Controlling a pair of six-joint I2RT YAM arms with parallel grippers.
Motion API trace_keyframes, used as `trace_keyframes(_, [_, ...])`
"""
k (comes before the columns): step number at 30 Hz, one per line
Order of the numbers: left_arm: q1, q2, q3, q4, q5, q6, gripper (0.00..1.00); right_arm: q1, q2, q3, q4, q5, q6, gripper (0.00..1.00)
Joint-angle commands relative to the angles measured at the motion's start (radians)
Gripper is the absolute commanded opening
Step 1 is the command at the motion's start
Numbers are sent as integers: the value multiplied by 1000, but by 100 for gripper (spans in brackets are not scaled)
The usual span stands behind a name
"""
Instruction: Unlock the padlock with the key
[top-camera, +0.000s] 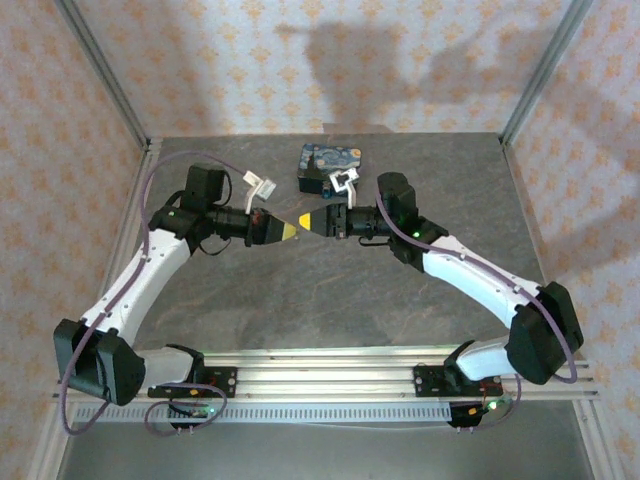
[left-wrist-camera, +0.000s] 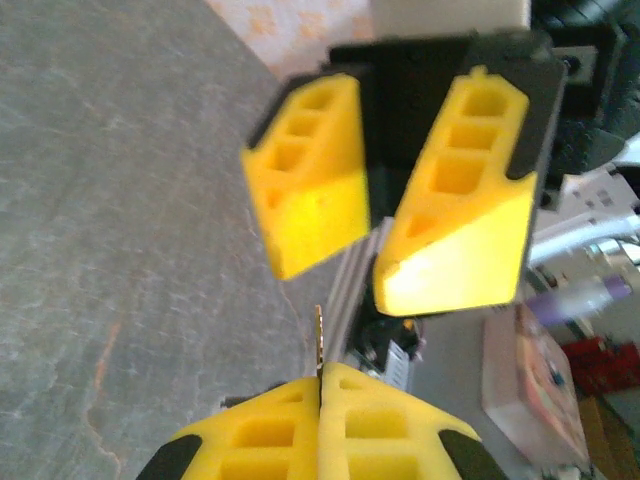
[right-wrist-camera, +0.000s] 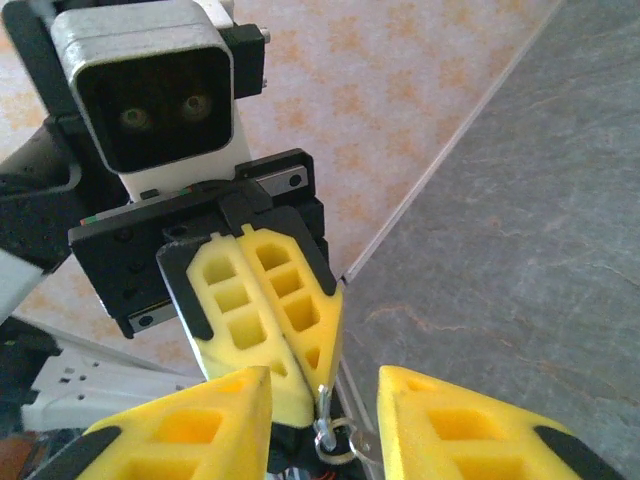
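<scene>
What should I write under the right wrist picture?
Shut left end effector holds the key before the open right end effector.

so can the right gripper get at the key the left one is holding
Probably yes: the right gripper is open and faces the left gripper, which pinches the key, with nothing between them.

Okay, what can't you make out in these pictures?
Key teeth: left wrist view, blade edge-on, rest pinched in the shut left gripper.
Key: top view, too small to pick out.
Box's near corner: top view, right arm's wrist camera covers it.
Clutter at right: left wrist view, blurred.
</scene>
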Motion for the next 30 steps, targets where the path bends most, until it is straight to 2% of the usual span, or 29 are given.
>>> trace_keyframes(1, [-5, 30, 74, -238, 106, 215, 0, 1, 1, 32, 32, -69, 20, 37])
trace_keyframes(6, [-5, 67, 107, -303, 139, 276, 0, 10, 18, 46, 35, -93, 31, 36])
trace_keyframes(30, [30, 59, 103, -276, 129, 235, 0, 35, 41, 54, -4, -134, 2, 35])
